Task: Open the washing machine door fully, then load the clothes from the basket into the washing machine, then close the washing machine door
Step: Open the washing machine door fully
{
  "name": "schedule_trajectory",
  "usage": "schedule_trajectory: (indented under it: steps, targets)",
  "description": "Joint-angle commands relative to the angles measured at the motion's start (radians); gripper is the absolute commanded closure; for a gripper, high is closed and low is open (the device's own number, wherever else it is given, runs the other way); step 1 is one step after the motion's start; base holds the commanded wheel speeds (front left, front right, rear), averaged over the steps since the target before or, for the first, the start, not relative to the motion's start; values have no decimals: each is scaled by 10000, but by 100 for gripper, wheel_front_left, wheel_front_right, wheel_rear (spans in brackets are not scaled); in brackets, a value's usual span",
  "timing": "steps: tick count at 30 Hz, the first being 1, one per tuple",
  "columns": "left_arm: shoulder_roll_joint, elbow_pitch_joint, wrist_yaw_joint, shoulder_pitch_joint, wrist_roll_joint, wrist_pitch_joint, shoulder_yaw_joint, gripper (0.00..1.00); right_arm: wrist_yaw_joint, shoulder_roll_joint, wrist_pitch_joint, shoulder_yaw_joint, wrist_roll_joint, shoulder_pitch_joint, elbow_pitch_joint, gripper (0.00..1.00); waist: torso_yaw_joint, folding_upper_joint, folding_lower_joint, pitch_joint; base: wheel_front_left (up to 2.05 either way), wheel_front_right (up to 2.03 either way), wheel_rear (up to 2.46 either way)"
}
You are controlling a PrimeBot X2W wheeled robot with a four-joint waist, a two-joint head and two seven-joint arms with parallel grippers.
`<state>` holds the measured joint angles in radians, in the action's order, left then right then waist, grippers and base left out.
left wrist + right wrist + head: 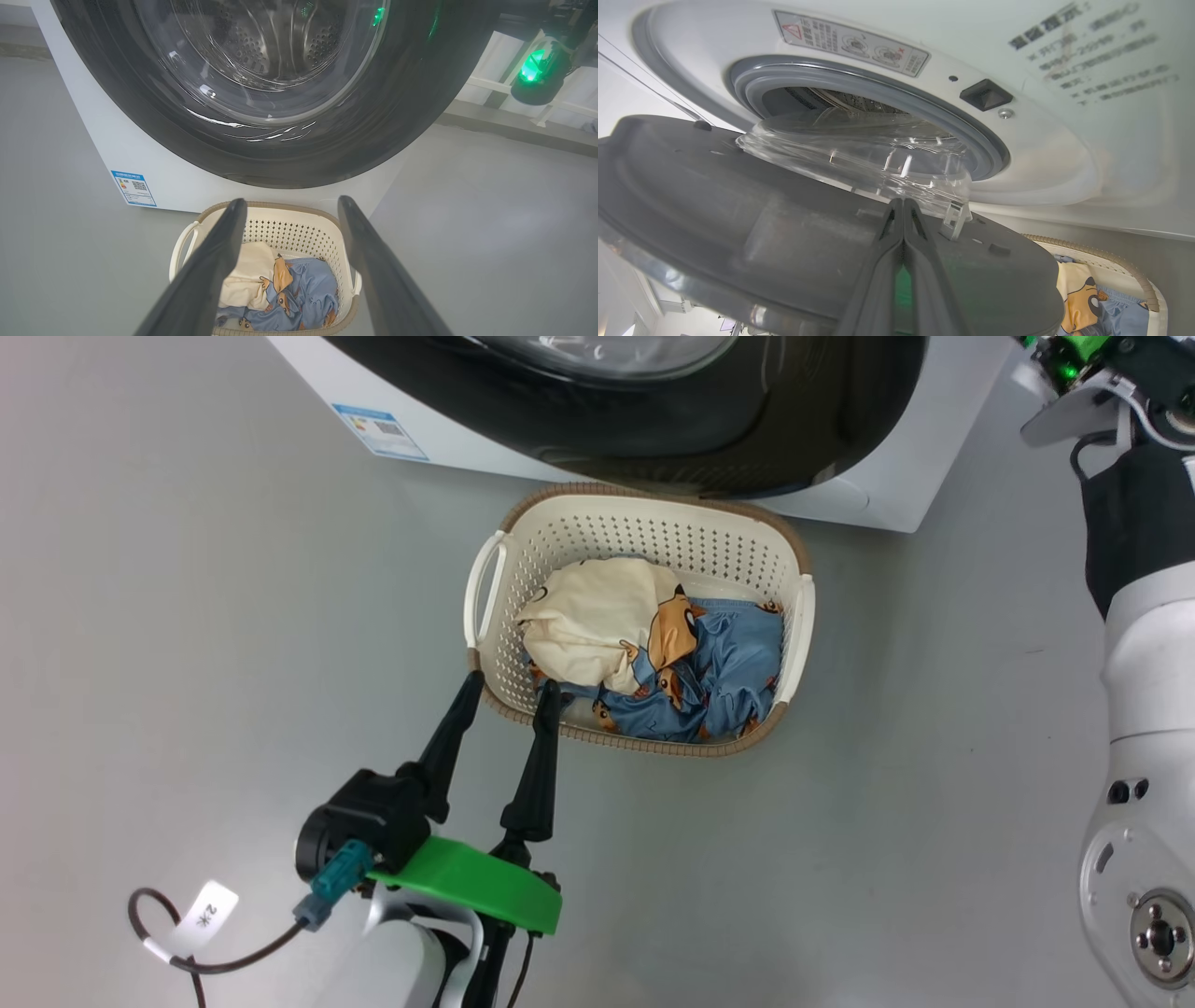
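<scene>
The washing machine door (pixel 714 210) stands partly open: its grey inner face and clear glass bowl (pixel 859 158) have swung out of the grey-blue rubber seal (pixel 878 88), and a strip of the steel drum (pixel 840 100) shows behind the bowl. The right fingers (pixel 903 219) are pressed flat together with nothing between them, lying along the door's inner face with their tips at the foot of the bowl.

Below the door, the basket (pixel 672 537) sits on the grey floor (pixel 187 663), just in front of the white washing machine (pixel 887 485), its far rim under the door's lower edge. Both clothes lie inside, the cream garment (pixel 588 616) towards the left and the blue printed garment (pixel 738 663) to the right and front.

The left fingers (pixel 541 747) are spread wide and empty, tips at the basket's near left corner. A blue label (pixel 380 431) is stuck low on the machine's front.
</scene>
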<state>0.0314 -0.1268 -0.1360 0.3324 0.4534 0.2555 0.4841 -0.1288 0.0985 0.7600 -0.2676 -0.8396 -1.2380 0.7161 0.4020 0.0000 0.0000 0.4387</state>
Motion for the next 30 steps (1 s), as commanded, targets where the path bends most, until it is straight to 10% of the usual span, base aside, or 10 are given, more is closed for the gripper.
schedule_trajectory:
  steps: [1, 30]
  targets:
    - [189, 145, 21, -162, -126, 63, -335, 0, -19, -446, 155, 284, -105, 148, -313, 100, -56, 0, 0, -95, 0, 0, 0]
    - [189, -142, 262, -647, -505, 63, -641, 0, -19, -481, 535, 3253, -2251, 2202, -816, 100, -333, 0, 0, -1242, 0, 0, 0]
